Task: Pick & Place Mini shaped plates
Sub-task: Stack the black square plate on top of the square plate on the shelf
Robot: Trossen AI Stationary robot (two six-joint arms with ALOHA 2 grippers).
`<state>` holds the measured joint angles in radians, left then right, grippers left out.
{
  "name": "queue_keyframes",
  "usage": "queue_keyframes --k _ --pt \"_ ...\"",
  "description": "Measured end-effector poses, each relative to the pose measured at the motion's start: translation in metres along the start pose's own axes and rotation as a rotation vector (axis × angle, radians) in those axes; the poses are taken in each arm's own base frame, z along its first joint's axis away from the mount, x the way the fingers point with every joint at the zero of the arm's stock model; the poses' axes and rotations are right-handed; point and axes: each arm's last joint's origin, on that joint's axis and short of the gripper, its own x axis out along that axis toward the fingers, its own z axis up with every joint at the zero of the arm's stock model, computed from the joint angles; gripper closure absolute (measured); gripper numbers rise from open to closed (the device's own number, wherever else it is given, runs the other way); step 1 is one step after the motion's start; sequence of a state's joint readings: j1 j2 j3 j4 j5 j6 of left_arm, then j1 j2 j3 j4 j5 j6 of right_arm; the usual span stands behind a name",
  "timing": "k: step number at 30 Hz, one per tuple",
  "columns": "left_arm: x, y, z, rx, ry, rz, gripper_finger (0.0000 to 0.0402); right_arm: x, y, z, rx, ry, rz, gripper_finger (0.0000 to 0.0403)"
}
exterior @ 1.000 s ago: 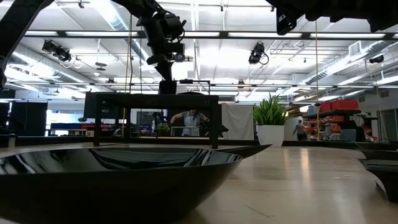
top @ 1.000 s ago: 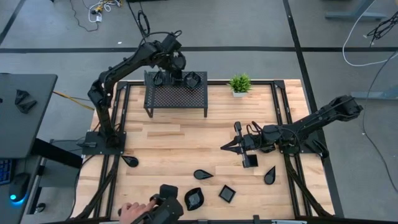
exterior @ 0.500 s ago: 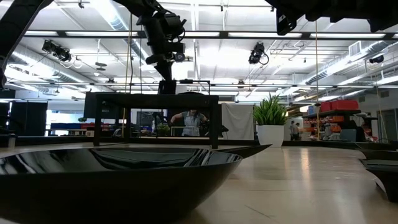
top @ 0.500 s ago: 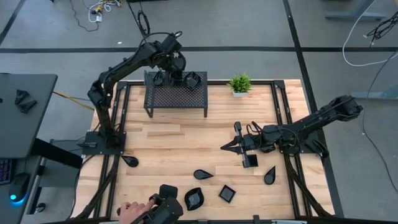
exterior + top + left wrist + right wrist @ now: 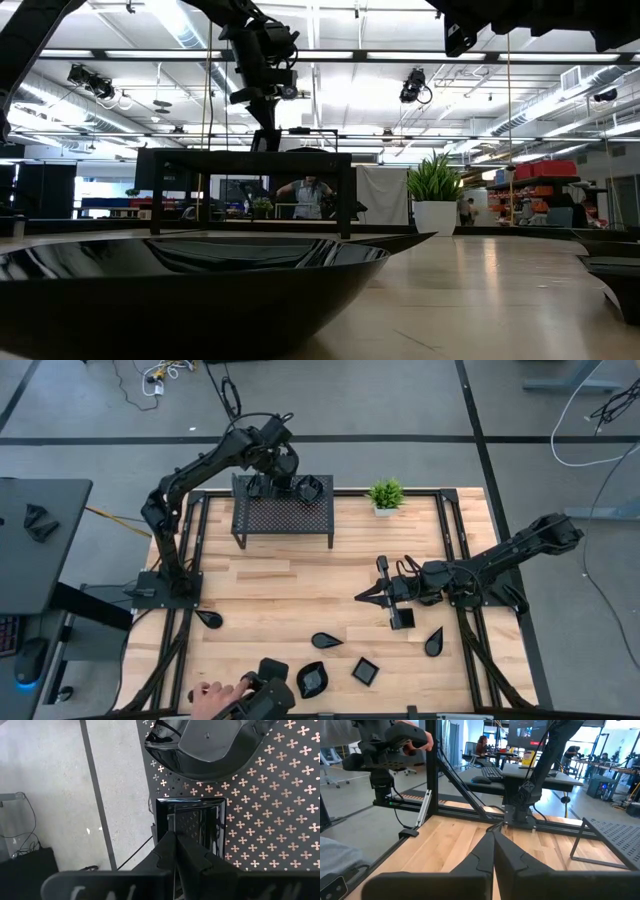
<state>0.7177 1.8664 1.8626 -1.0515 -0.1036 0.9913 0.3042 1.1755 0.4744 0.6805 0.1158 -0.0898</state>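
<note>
A black mesh rack (image 5: 283, 518) stands at the table's far side. My left gripper (image 5: 283, 484) points down over its far edge, shut on a square black plate (image 5: 197, 827) that lies on the mesh. A rounded black plate (image 5: 210, 750) lies on the rack beside it, and plates show there in the high view (image 5: 311, 487) too. My right gripper (image 5: 362, 597) is shut and empty, high over the table's middle right. Loose plates lie on the table: a square one (image 5: 402, 619), teardrops (image 5: 325, 640) (image 5: 433, 642) (image 5: 208, 618), and others (image 5: 365, 671). My left gripper pinches the square plate at one side wall (image 5: 169, 822), which runs along the rack's far edge. The fingers (image 5: 192, 855) come from above, pointing down, and hide the place of contact. The plate lies flat on the rack's mesh.
A small green potted plant (image 5: 386, 494) stands right of the rack. A person's hand (image 5: 208, 698) holds a dark device at the table's near edge. A large black plate (image 5: 180, 280) fills the low view's foreground. Black frame rails run along the table's left and right edges.
</note>
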Motion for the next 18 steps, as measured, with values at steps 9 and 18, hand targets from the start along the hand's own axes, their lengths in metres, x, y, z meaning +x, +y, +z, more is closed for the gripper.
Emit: queue_keyframes --k 9,18 --pt "0.0 0.0005 0.0003 -0.012 -0.003 0.005 0.0336 0.0 0.0001 0.0 0.0 0.0 0.0 0.0392" --pt "-0.0017 0.0018 0.0058 -0.074 0.074 0.117 0.0278 0.0 0.0 -0.0001 0.0 0.001 0.0 0.0392"
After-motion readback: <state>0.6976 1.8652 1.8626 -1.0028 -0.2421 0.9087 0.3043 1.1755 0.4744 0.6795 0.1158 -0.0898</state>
